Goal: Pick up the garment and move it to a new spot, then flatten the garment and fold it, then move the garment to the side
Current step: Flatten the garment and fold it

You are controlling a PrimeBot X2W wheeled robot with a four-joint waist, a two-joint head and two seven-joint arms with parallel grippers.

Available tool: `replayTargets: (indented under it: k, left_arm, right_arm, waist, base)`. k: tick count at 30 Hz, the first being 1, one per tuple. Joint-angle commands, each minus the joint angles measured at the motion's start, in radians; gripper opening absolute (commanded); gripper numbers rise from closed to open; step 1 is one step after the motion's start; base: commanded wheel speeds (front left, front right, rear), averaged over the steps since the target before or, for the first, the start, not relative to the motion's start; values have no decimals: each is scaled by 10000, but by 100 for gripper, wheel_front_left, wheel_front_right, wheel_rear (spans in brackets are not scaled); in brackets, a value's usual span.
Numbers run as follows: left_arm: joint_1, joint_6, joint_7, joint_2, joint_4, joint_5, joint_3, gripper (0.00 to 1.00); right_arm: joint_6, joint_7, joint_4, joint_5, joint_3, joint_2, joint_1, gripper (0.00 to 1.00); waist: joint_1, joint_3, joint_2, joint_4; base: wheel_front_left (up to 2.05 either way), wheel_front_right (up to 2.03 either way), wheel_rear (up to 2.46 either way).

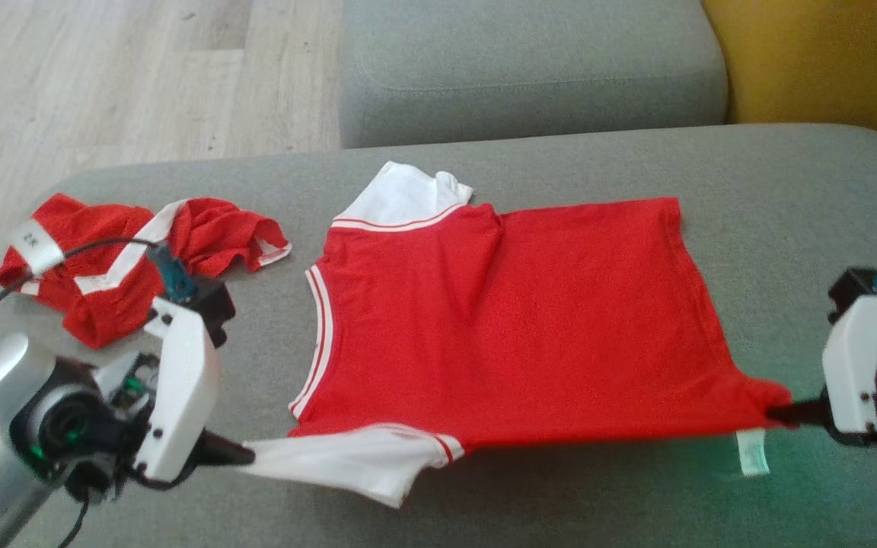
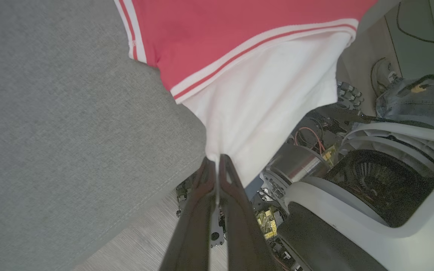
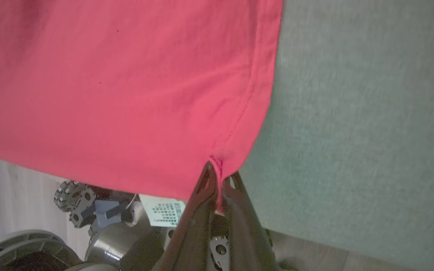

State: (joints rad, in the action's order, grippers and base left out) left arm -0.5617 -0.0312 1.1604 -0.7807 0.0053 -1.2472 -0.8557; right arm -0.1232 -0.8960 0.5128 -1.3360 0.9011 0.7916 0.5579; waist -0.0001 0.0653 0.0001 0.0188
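- Shirt status: red T-shirt with white sleeves (image 1: 515,320) is spread on the grey fabric sofa cushion (image 1: 789,198), collar toward robot's left.
- Near edge is pulled taut, lifted above the cushion.
- Left gripper (image 1: 247,457): jaws clenched on the near white sleeve (image 2: 269,105).
- Right gripper (image 1: 779,415): jaws clenched on the near hem corner (image 3: 220,165), beside the white care label (image 1: 752,450).
- Crumpled red-and-white garment (image 1: 111,266) lies apart at the cushion's left end.

shirt (image 1: 507,320) on sofa (image 1: 789,190) ctr | 2nd garment (image 1: 210,236) to its l
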Motion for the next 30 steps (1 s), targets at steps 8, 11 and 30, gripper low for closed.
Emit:
replayTargets:
  k: [8,11,30]
  left_arm:
    - [-338,663,262,-979,-1135,-211,842,0]
    - [-452,736,305,-883,-1020,-222,860,0]
    - [-3274,524,-591,1411,2424,1126,904,0]
  right_arm:
    - [-75,-1714,-1000,-531,-379,919,-354,0]
    - [-75,-2041,-1248,-414,-617,991,-205,0]
    - [-75,-1864,1295,778,-2785,-1613,1998,0]
  waist:
    - [1,-324,-1,-208]
    - [1,-456,-1,-253]
    - [1,-2182,-1,-592]
  base:
    - [0,0,0]
    - [0,0,0]
    - [0,0,0]
